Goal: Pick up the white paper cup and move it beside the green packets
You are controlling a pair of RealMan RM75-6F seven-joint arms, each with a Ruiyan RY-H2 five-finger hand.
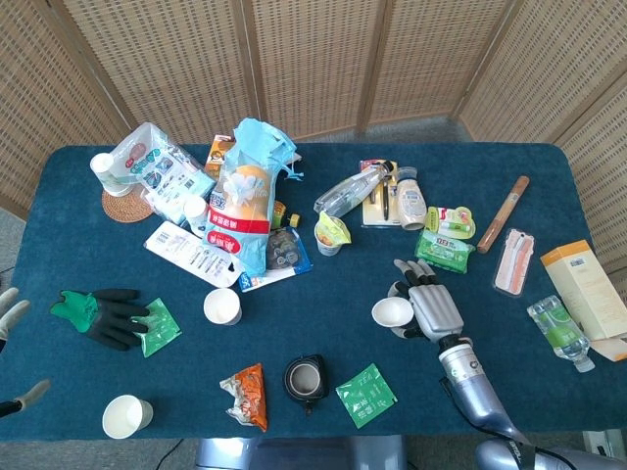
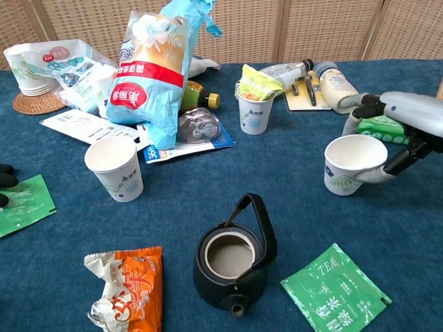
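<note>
- Head view: the right hand (image 1: 428,309) is gripping the white paper cup (image 1: 392,313) from its right side, fingers wrapped around the wall, over the blue counter (image 1: 549,392) right of centre and toward the near edge.
- The green packets (image 1: 444,251) are lying farther from the near edge and slightly to the right of the cup, near it but not beside it; a teapot (image 1: 305,378) and a green tea sachet (image 1: 366,395) are sitting closer to the near edge.
- Only fingertips of the left hand (image 1: 12,311) are showing at the left edge of the counter; I cannot tell how far open it is, and it is playing no visible part.
- Chest view: the right hand (image 2: 405,131) is holding the white paper cup (image 2: 351,166) with fingers curled over the rim and under the side; the cup appears lifted and tilted slightly, though contact with the counter is hard to rule out.
- The green packets (image 2: 382,128) are lying just behind the hand.
- Judgement: the pick-up looks done or nearly so; what is remaining is carrying the cup the short way toward the packets, setting it upright beside them, and letting go.
</note>
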